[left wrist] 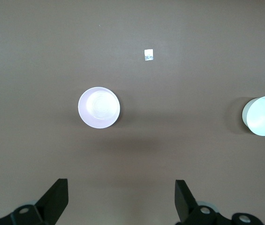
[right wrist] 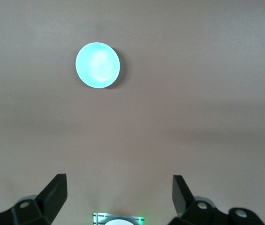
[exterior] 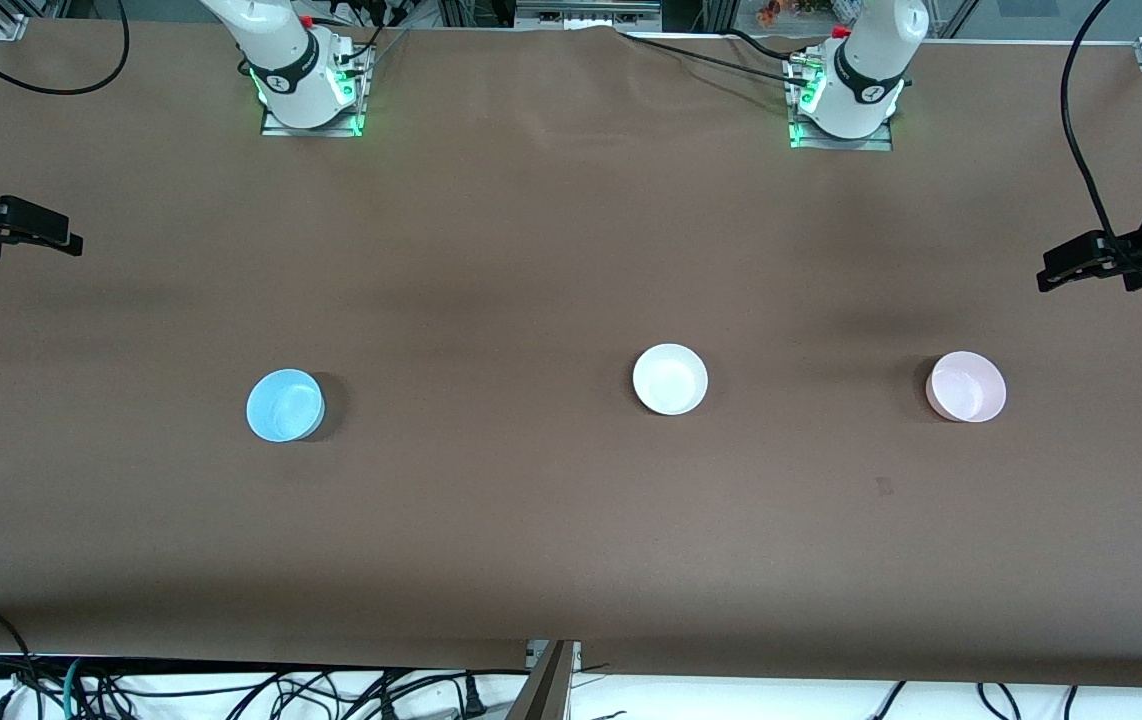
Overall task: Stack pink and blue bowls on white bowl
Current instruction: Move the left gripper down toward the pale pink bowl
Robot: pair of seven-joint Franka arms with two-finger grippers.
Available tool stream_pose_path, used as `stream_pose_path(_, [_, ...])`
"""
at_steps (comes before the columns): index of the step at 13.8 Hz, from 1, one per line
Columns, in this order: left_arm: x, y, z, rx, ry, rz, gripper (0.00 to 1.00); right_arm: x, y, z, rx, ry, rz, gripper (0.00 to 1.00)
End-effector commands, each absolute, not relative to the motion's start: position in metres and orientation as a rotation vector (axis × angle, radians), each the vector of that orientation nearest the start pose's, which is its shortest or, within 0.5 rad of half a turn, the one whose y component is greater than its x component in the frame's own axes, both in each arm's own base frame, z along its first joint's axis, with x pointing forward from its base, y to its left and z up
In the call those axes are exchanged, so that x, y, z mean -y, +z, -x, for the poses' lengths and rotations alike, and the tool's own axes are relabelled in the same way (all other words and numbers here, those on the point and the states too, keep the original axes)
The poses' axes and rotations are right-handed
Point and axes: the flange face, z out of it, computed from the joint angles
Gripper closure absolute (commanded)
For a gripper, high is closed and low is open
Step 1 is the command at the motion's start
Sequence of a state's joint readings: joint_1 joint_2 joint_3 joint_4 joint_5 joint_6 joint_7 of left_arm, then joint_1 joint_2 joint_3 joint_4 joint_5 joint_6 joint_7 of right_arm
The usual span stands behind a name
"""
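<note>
The sky-blue bowl sits upright toward the right arm's end of the table. The white bowl sits near the middle. The pale pink bowl sits toward the left arm's end. All three stand apart and empty. My left gripper hangs open and empty high over the left arm's end of the table. Its wrist view shows the pink bowl and the white bowl. My right gripper hangs open and empty high over the right arm's end. Its wrist view shows the blue bowl.
The table wears a brown cloth. A small scrap lies on it nearer to the front camera than the pink bowl; it also shows in the left wrist view. Cables hang along the table's front edge.
</note>
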State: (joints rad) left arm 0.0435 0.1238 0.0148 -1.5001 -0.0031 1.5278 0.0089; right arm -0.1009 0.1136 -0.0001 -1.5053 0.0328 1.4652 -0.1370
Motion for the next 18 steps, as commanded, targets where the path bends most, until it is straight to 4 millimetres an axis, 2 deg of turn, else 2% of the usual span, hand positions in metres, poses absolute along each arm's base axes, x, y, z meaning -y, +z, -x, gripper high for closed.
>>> stream_pose_path(1, [-0.035,0.585,-0.582,0.086,0.159,3.125,0.00,0.056,0.586,-0.575,0.066,0.230,3.084,0.01])
stream_pose_path(5, [-0.040,0.585,-0.582,0.094,0.161,3.128,0.00,0.057,0.586,-0.575,0.063,0.229,3.089,0.01])
stream_pose_path(8, [-0.078,0.580,-0.581,-0.002,0.164,3.154,0.00,0.052,0.588,-0.575,-0.031,0.227,3.095,0.01])
stream_pose_path(10, [-0.117,0.568,-0.578,0.011,0.177,3.211,0.00,0.050,0.587,-0.576,-0.055,0.227,3.095,0.01])
stream_pose_path(12, [-0.154,0.547,-0.576,0.119,0.221,3.250,0.00,0.050,0.587,-0.576,-0.055,0.227,3.096,0.01])
stream_pose_path(14, [-0.181,0.523,-0.575,0.075,0.239,3.258,0.00,0.050,0.587,-0.576,-0.058,0.230,3.096,0.01])
stream_pose_path(16, [-0.199,0.487,-0.579,0.022,0.234,3.259,0.00,0.050,0.587,-0.576,-0.058,0.225,3.097,0.01])
stream_pose_path(18, [-0.213,0.450,-0.580,0.058,0.224,3.252,0.00,0.049,0.588,-0.576,-0.053,0.220,3.097,0.01])
